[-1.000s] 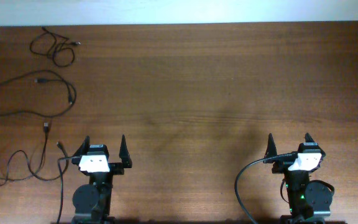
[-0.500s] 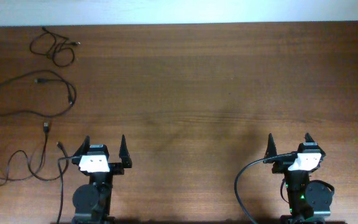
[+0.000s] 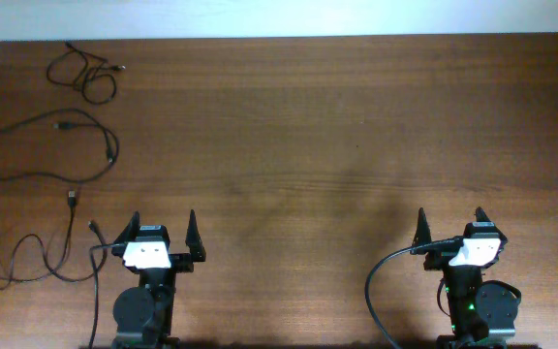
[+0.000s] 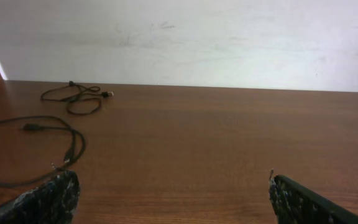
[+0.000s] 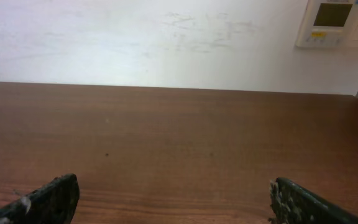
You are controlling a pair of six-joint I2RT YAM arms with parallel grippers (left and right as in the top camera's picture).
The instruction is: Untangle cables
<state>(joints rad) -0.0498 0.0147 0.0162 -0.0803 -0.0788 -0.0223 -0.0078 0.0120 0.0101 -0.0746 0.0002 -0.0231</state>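
Three thin black cables lie apart at the table's left. A small coiled cable [image 3: 85, 73] sits at the far left corner, also in the left wrist view [image 4: 79, 99]. A wide loop cable [image 3: 46, 147] lies below it, also in the left wrist view [image 4: 55, 140]. A third wavy cable [image 3: 42, 254] lies by the left arm. My left gripper [image 3: 163, 225] is open and empty, right of the third cable. My right gripper [image 3: 450, 219] is open and empty, far from all cables.
The brown wooden table [image 3: 337, 136] meets a white wall at the back [image 4: 197, 31]. A white wall panel [image 5: 331, 22] shows in the right wrist view. A thick black arm wire [image 3: 381, 281] curves beside the right arm base.
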